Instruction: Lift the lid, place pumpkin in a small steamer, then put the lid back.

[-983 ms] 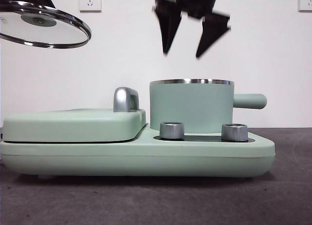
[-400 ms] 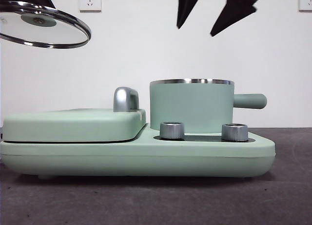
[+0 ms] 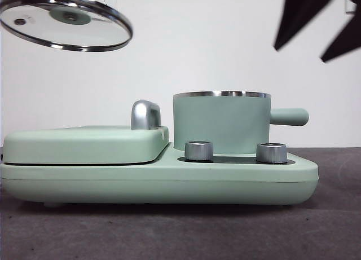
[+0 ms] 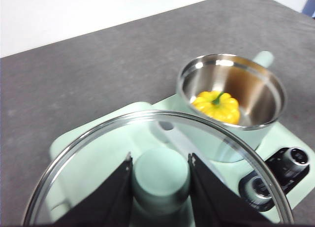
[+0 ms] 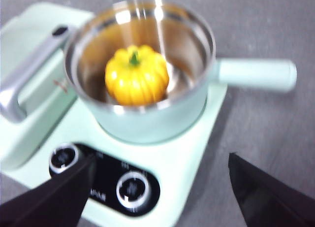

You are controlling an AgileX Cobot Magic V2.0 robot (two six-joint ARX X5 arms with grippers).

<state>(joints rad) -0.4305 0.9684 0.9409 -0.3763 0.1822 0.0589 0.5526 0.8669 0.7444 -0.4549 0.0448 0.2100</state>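
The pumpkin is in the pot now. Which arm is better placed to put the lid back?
Left. The left gripper is shut on the lid by its knob, up beside the small steamer. The right gripper is open, holding nothing, above the handle side.

The yellow pumpkin [image 5: 136, 76] sits upright inside the open mint-green small steamer [image 3: 221, 123]; the glass lid [image 3: 66, 20] hangs tilted, high aside.

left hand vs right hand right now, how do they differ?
The left hand is shut on the lid's mint knob, holding it in the air off to the side of the small steamer; the right hand is open and holds nothing. The left hand carries the lid tilted over the grill cover; the right hand hangs high above the steamer's handle side. Both are clear of the pot, where the pumpkin sits.
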